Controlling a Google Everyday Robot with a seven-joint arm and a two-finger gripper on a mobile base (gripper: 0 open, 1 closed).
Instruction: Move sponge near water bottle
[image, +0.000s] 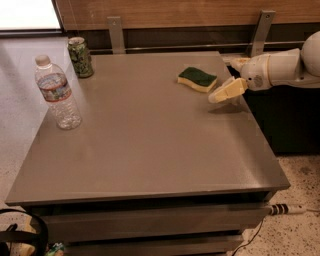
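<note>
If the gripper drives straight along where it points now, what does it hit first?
Likely the bare table top. The gripper, near the table's right edge, points left and slightly down; that line seems to pass just in front of the sponge. Depth is unclear, so it could clip it.

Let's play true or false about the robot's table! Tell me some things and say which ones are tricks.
1. The sponge lies on the table, green side up. True.
2. The claw is holding the sponge. False: the claw is beside the sponge, which lies on the table.
3. The bottle stands upright near the table's left edge. True.
4. The can is tipped over. False: it stands upright at the far left corner, behind the bottle.
5. The sponge is right next to the bottle. False: they are on opposite sides of the table.
</note>
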